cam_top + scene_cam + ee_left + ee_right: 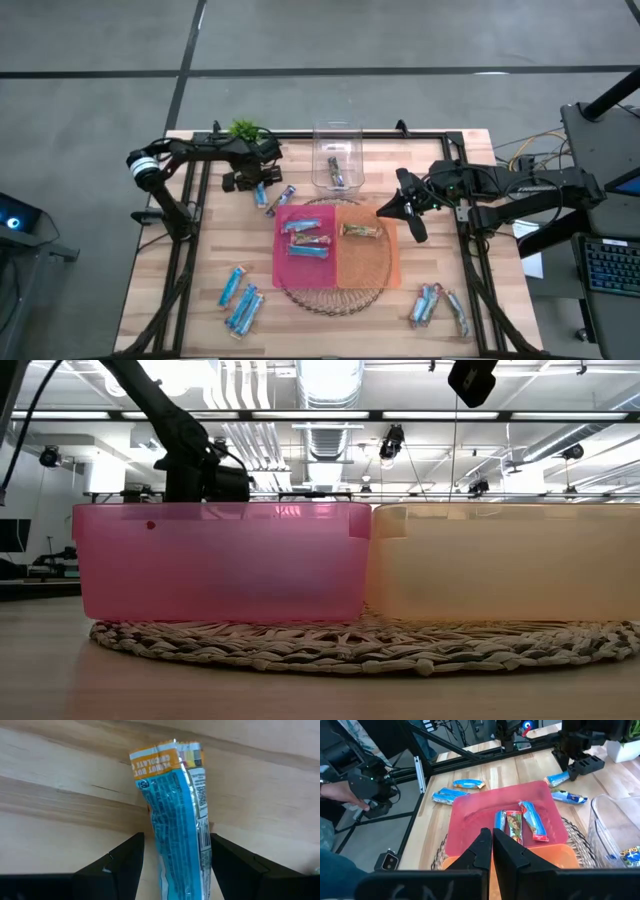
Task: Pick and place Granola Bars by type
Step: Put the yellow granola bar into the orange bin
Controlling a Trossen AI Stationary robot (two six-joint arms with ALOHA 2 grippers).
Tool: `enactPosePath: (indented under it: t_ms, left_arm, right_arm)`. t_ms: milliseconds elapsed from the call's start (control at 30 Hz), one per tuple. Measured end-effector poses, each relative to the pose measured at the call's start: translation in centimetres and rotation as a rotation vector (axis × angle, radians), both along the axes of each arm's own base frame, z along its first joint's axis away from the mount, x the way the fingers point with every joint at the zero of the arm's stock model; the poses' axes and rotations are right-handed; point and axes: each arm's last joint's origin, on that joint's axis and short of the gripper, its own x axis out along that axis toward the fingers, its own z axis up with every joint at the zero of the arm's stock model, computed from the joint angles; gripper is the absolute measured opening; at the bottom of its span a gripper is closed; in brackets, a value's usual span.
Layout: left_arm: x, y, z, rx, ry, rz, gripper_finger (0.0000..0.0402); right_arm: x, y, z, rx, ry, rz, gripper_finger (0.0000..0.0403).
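Left gripper [262, 181]: at the bench's far left, beside the plant; fingers [120, 865] part open on either side of one blue bar [177, 820] lying on the wood. No contact with the wrapper can be made out.
Right gripper [392, 211]: just right of the orange bin, fingers pressed fully together, holding nothing.
Bench [200, 280]: light wooden top inside a black frame.
Mat [330, 645]: one round woven mat under the two coloured bins.
Pink bin [284, 270]: left half of the mat; three bars [520, 822] lie in it, two blue and one with a reddish-brown wrapper between them.
Orange bin [368, 268]: right half of the mat, touching the pink bin; one tan bar [362, 231] lies near its far wall.
Clear bin [337, 132]: one, behind the mat at the bench's far edge; one dark bar [336, 171] inside, with a second possibly alongside, not certain.
Loose bars, far left: two, the one at the left gripper and another blue bar [283, 197] between it and the pink bin.
Loose bars, near left [240, 298]: about three blue, close together.
Loose bars, near right [436, 304]: about three, mostly blue, bunched.
Plant [244, 129]: one small green plant at the far left edge.
Person [342, 795]: a hand on a dark device, beyond the bench in the right wrist view.
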Motion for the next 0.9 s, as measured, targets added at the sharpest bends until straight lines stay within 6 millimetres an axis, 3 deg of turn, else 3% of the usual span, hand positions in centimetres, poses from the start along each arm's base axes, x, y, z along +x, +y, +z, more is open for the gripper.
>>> enactPosePath:
  t_ms: [300, 667, 900]
  left_arm:
    - [0.06, 0.04, -0.06, -0.001, 0.0, -0.005, 0.019]
    - [0.03, 0.01, -0.07, -0.003, 0.004, -0.031, 0.0089]
    - [0.02, 0.01, -0.05, -0.002, 0.004, -0.041, 0.0058]
  right_arm:
    - [-0.06, -0.01, -0.16, 0.003, 0.019, -0.005, 0.0008]
    - [-0.06, -0.01, -0.16, 0.001, 0.018, -0.005, 0.0008]
    - [-0.06, -0.02, -0.16, 0.0, 0.018, -0.006, 0.0008]
